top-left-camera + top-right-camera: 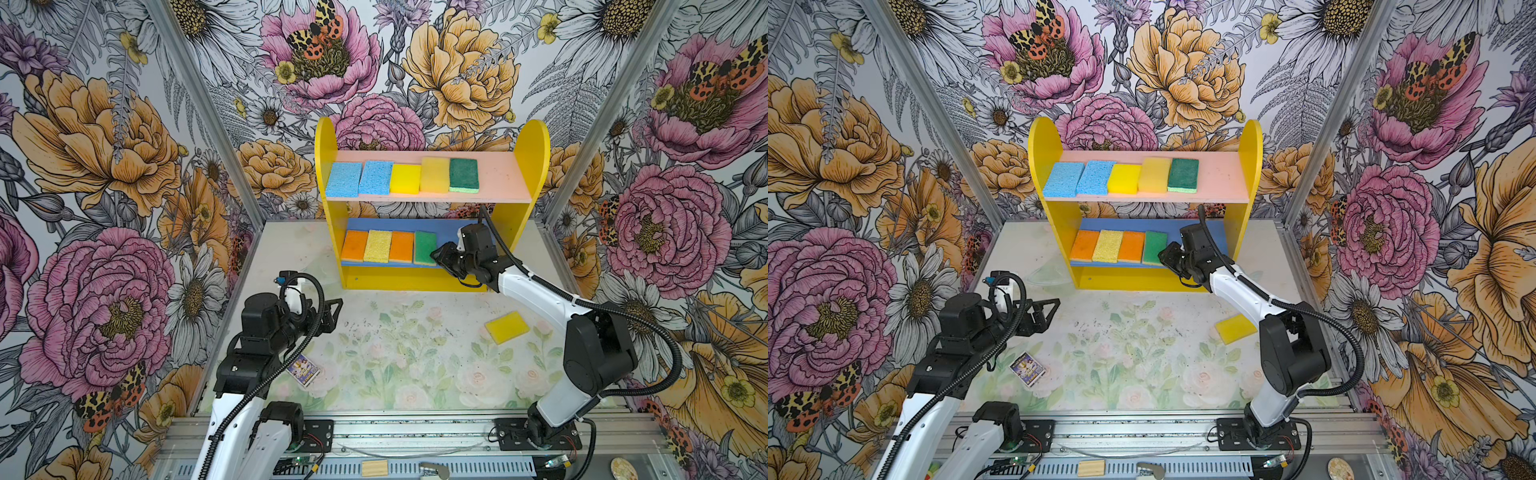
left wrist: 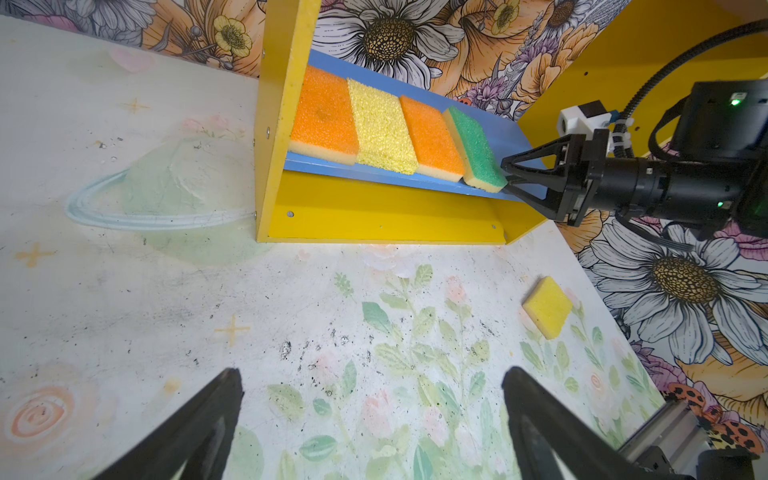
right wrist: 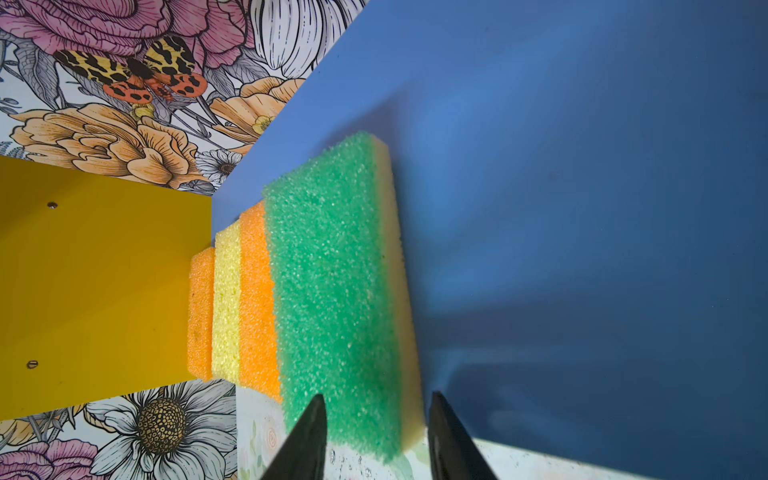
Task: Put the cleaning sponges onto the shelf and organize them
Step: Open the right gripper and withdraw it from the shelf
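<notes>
Starting at the right end effector (image 3: 376,395): parted, not clamped, straddling the near end of the green sponge (image 3: 332,270) and seemingly not pinching it. Resting on the blue board (image 3: 582,208) of the shelf (image 1: 328,166), but with the near end poking out past the front lip, right between the jaws. Could easily get dragged off onto the bench (image 1: 395,332) by backing out with one jaw rubbing the foam. Also looks a touch skewed against the orange sponge (image 3: 255,299) just beyond the jaws on one side, maybe riding up on its edge, can't tell for sure. Risky to nudge it straight, too: could shove that one plus the pale yellow sponge (image 3: 226,299) and the end orange sponge (image 3: 200,316) out of line. Farther back, behind the wrist: one yellow sponge (image 1: 507,327) left on the bench. Could knock it away, or clip the shelf's side panel (image 1: 530,166), by swinging round for it carelessly. Way across the bench, the left end effector (image 2: 372,374): spread wide, gripping nothing, well clear. Farthest off, up above: the top-row sponges (image 1: 405,178) lined up on the pink board (image 1: 498,178).
</notes>
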Motion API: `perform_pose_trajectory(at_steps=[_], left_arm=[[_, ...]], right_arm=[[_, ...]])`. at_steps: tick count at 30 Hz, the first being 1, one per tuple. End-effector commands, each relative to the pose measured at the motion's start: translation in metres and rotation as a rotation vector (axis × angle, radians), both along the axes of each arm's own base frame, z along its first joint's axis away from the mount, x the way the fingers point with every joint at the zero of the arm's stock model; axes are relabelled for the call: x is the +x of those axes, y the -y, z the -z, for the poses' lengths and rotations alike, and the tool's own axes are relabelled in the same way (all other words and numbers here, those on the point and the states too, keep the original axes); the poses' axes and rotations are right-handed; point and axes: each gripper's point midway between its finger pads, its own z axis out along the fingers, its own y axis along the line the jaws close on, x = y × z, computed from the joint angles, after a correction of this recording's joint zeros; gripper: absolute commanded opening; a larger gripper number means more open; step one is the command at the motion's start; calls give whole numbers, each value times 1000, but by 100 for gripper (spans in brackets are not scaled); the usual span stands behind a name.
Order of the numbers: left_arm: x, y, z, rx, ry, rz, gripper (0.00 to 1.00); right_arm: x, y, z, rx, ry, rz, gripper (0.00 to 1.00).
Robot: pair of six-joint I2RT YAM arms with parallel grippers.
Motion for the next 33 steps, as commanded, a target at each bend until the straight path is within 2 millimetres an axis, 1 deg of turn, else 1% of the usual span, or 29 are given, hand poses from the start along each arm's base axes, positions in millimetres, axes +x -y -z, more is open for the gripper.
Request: perform_pose_trajectory(at_steps=[1,3,6,13,19,22,26,31,33], left_arm=[[0,-3,4,25,3,-8,99],[0,-3,5,26,2,-8,99],[0,-2,4,26,3,-6,99],[0,-2,4,25,6,-6,99],[0,-2,4,24,5,-4,99],[-1,-2,4,25,7,-4,99],[-1,-2,3,24,7,-3,99],[-1,-1,3,23,11,1,99],[-2,2,3,13,13,19,99]], right_arm=[[4,4,-6,-7,27,14,46],[4,1,-4,2,19,5,46],[3,-4,-6,10,24,-6,46],[-7,-12,-7,14,23,-23,43],[-16,-18,-4,18,18,-41,43],[-20,-15,-4,12,21,-34,43],[-27,-6,-10,4,39,-13,44],[-44,7,-21,-2,68,-7,46],[-48,4,-28,10,84,-46,46]])
